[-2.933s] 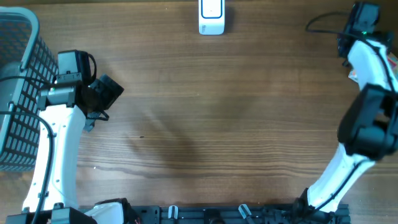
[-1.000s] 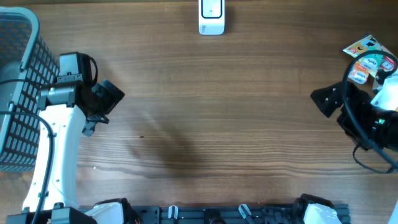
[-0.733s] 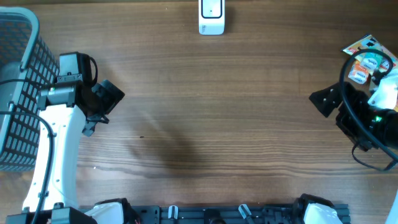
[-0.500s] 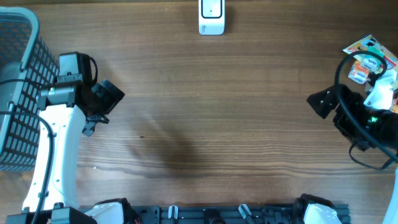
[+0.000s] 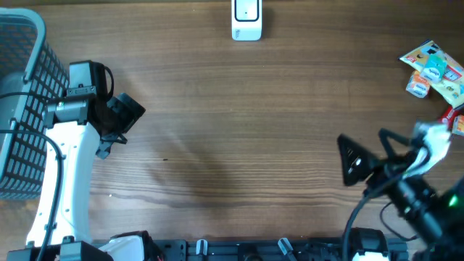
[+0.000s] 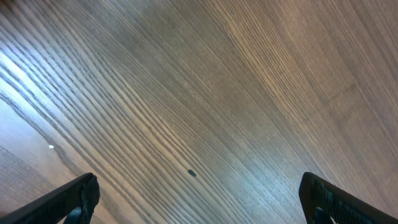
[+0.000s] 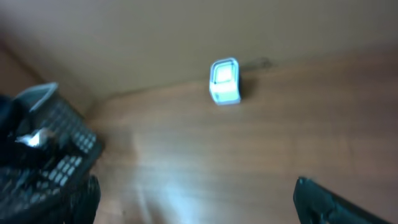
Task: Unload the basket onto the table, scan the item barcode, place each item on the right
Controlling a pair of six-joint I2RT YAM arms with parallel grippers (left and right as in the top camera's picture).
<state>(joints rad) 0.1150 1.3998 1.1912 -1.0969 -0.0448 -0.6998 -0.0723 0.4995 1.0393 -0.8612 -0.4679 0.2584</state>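
Left tool (image 5: 136,114) and right tool (image 5: 345,160) both gape wide, empty; the snack packets (image 5: 433,71) lie far right, nearest the right tool.

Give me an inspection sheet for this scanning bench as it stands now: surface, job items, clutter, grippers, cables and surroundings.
Surface: wooden table, bare wood across the middle, one small dark speck.
Job's things: white scanner standing at the far edge, centre; colourful snack packets bunched at the right edge, none picked up.
Clutter: nothing seen.
Grippers: left gripper open and empty, over bare wood; right gripper open and empty, apart from the packets and facing the scanner in its own wrist view.
Cables: black cable looping over the right arm, touching none of the items.
Surroundings: mesh basket at the left edge, beside the left arm.
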